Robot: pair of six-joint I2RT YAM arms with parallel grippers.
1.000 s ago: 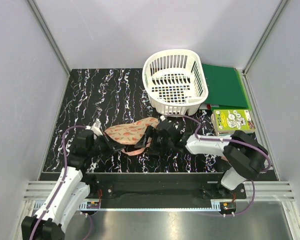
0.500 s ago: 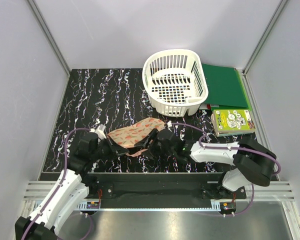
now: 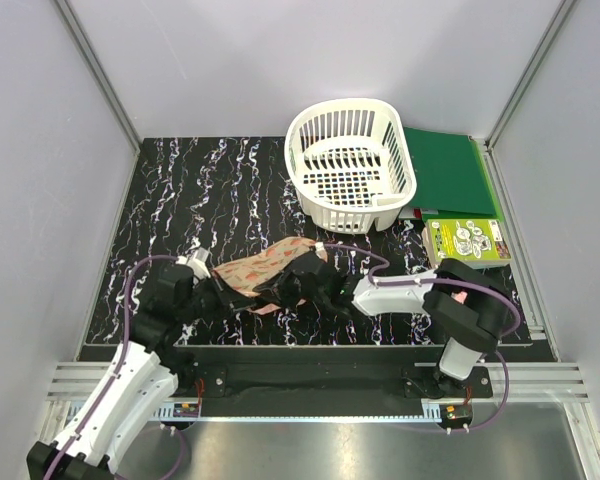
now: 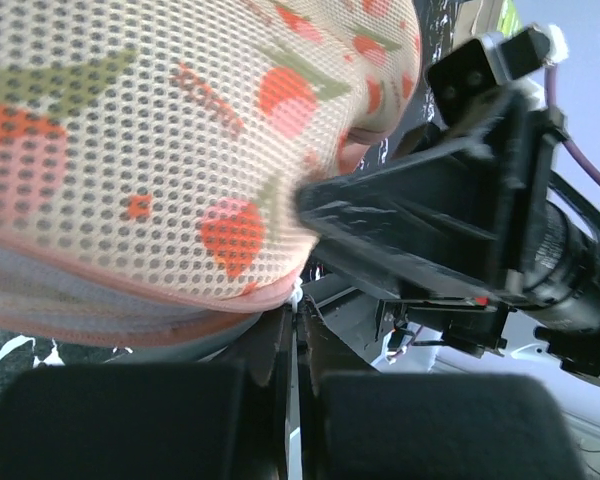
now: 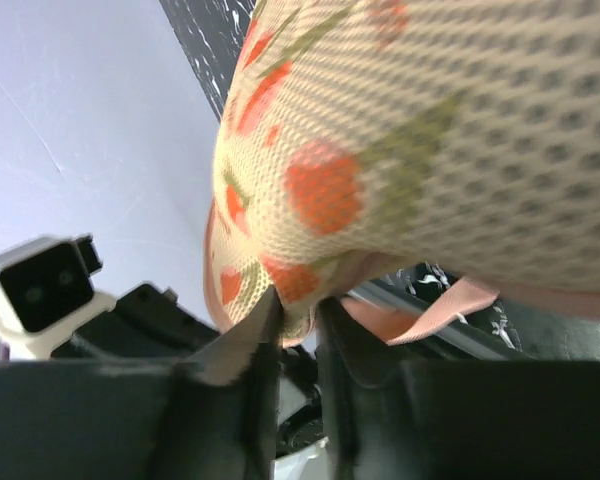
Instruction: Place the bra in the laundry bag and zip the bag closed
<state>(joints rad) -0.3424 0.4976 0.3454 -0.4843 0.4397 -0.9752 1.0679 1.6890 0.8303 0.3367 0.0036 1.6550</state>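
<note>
The peach laundry bag [image 3: 265,266] with its watermelon print lies on the black mat near the front, between my two grippers. My left gripper [image 3: 223,297] is shut at the bag's left edge. In the left wrist view the small white zipper pull [image 4: 300,291] sits at the tips of that gripper [image 4: 298,318], just under the pink trim. My right gripper [image 3: 288,288] is at the bag's front edge, close beside the left gripper's tips. In the right wrist view its jaws [image 5: 300,312] stand narrow, pinching a fold of the bag's mesh edge [image 5: 325,285]. The bra is hidden.
A white slotted basket [image 3: 350,165] stands behind the bag at the back right. A green folder [image 3: 448,172] and a green printed booklet [image 3: 465,241] lie to the right. The black marbled mat [image 3: 195,190] is bordered by grey walls.
My right gripper has moved left to the bag's front edge, beside the left gripper's tips, and its jaws have narrowed onto the fabric. The bag has shifted slightly. The left gripper stays shut.
</note>
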